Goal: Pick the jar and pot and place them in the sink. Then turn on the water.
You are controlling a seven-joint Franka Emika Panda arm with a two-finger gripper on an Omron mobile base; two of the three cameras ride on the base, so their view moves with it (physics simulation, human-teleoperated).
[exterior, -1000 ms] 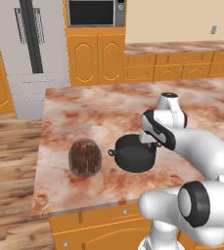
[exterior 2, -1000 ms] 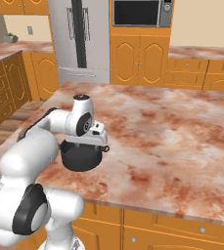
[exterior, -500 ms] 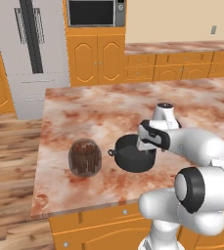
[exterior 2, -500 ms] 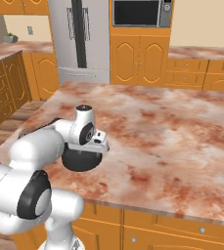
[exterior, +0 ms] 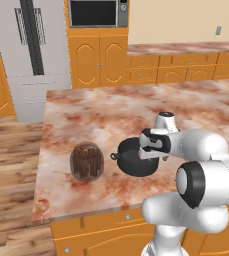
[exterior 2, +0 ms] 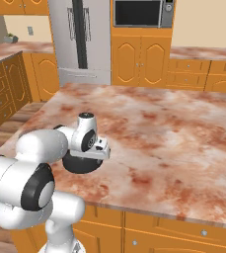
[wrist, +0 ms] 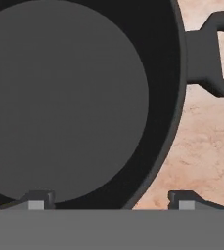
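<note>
One gripper (wrist: 111, 197) spread wide, straddling pot (wrist: 69, 97) rim; jar (exterior: 86, 161) near counter (exterior: 111, 110) edge.

— What is seen on the surface (exterior 2: 183, 148)?

— A low black pot (exterior 2: 80, 163) is seen near its front left corner, largely covered by the white arm.

— And the end effector (exterior 2: 95, 154)?

— It is lowered over the pot's right rim; its jaws stand wide open.

— Behind?

— A grey refrigerator (exterior 2: 80, 39) and a microwave (exterior 2: 140, 12) set among orange cabinets (exterior 2: 139, 62).
</note>
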